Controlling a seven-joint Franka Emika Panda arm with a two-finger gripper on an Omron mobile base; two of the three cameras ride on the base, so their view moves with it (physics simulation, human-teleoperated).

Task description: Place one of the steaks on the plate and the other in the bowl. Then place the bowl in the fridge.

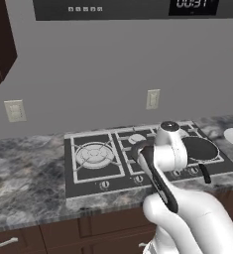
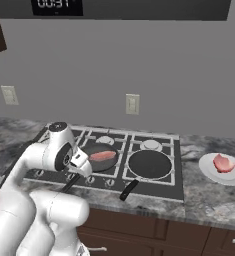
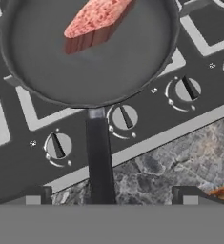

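While the gripper (image 3: 108,193) hovers spread wide and empty above the pan handle (image 3: 100,157), one steak (image 3: 96,21) lies in the near frying pan (image 3: 46,62) on the stove; the other steak (image 2: 223,163) sits on the plate (image 2: 209,172) on the counter (image 2: 209,200).

Steak (image 3: 96,21) in frying pan (image 3: 85,71)

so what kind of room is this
A home kitchen, most likely: a gas cooktop set in a grey stone counter, a frying pan holding a steak, and dark wood cabinets below.
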